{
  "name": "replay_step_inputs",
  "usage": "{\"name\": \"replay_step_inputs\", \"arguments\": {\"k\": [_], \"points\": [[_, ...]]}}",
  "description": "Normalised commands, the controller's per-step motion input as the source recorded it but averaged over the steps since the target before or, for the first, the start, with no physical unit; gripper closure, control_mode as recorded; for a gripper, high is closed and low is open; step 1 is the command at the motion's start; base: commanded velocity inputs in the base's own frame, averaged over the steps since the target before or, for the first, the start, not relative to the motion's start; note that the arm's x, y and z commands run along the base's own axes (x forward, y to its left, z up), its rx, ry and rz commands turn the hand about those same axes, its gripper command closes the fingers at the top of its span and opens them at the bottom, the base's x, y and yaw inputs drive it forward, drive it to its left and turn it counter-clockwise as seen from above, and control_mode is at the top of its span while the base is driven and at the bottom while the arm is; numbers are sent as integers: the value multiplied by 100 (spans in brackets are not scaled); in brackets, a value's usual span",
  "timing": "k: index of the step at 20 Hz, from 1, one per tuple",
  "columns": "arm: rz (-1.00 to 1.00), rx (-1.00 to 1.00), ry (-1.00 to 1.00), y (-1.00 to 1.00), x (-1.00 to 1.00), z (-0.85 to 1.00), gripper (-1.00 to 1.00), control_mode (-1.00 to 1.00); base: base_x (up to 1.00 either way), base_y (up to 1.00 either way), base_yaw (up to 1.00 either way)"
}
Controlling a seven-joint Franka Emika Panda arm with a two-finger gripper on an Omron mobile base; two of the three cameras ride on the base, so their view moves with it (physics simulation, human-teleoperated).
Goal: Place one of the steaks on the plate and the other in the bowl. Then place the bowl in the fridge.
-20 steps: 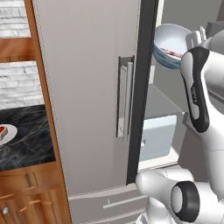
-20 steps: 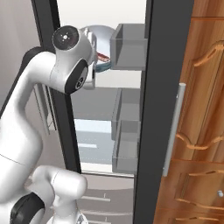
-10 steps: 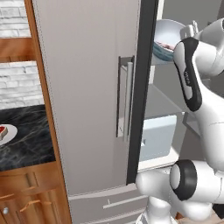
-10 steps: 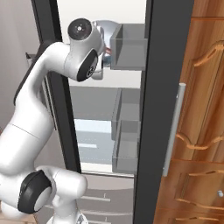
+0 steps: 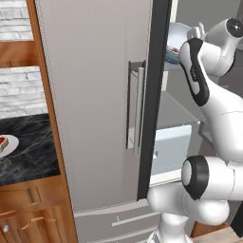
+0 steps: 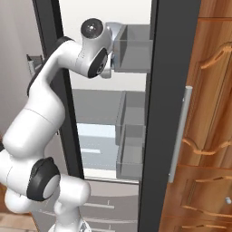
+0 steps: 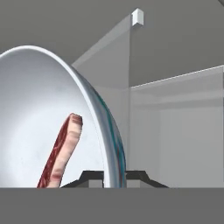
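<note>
Bowl sits high up inside the open fridge, held at its rim by the gripper. In hand view the rim runs right between the two dark finger tips, one on the white inside, one on the blue-grey outside, so the fingers are clamped on the bowl's edge. In left base view the bowl peeks out past the dark edge of the fridge door, near the top, w/ the arm's wrist just beside it.

Steak lies inside the bowl, seen edge-on: red w/ pale fat strip, leaning against the white inner wall.

Beyond the bowl, hand view looks at the fridge's grey-white back wall & a shelf edge. Right base view: arm reaches up through the gap between the doors into the fridge; door bins on the right side of the opening, a pale drawer low down.

2nd steak rests on the plate on the dark marble counter, far left of left base view, well apart from the fridge opening. Wood cabinets below the counter & to the right of the fridge in right base view.
</note>
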Motion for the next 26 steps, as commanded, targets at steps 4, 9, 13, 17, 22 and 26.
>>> {"name": "replay_step_inputs", "arguments": {"k": [4, 9, 13, 17, 22, 26], "points": [[0, 0, 0, 0, 57, -15, 100, -100, 0, 0, 0], [0, 0, 1, 0, 54, -12, 100, -100, 0, 0, 0], [0, 0, 0, 4, 10, 11, -100, -100, 0, 0, 0], [2, 0, -1, 0, 0, 33, -100, -100, 0, 0, 0], [3, 0, -30, 4, -20, 14, -100, -100, 0, 0, 0], [0, 0, -53, 26, -74, 0, -100, -100, 0, 0, 0]]}}
